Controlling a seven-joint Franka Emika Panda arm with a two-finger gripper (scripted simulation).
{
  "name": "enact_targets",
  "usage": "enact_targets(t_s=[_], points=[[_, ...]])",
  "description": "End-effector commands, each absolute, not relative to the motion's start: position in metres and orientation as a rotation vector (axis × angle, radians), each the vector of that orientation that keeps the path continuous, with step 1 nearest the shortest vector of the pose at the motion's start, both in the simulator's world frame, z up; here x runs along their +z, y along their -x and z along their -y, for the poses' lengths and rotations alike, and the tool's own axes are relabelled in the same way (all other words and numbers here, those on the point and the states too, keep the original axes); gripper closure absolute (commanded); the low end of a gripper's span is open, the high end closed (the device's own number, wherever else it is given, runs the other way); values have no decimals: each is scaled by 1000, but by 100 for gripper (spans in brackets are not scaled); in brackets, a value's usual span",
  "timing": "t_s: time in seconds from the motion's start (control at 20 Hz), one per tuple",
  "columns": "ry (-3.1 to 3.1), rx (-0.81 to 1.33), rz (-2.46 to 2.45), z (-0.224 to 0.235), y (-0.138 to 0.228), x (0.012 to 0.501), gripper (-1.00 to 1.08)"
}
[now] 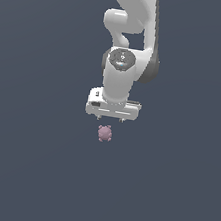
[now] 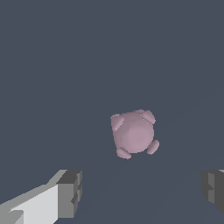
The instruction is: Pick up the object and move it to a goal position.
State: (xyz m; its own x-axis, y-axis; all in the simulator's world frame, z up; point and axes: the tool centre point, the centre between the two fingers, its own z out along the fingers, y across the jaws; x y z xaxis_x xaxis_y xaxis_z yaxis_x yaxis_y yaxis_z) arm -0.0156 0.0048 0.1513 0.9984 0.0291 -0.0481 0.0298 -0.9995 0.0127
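- Below the white gripper point(image 1: 110, 118), fingers point(image 2: 70, 192) spread wide and empty, sits a pink lump point(image 1: 104, 132).
- Seemingly centred between the fingers.

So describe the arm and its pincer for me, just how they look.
The arm is glossy white with rounded, bulbous links and a dark strip down one side. A dark grey circular cap sits on the wrist joint. The pincer has a wide white body with small dark markings; the wrist view shows grey, blocky, ridged fingertips. No cables show.
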Motion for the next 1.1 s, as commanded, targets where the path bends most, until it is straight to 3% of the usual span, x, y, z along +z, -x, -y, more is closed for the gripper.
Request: enact_targets(t_s=[0.0,1.05], points=[[-3127,-75,-46,-5,16,151,-92],[-3126,-50,-104,15,13,134,-92]])
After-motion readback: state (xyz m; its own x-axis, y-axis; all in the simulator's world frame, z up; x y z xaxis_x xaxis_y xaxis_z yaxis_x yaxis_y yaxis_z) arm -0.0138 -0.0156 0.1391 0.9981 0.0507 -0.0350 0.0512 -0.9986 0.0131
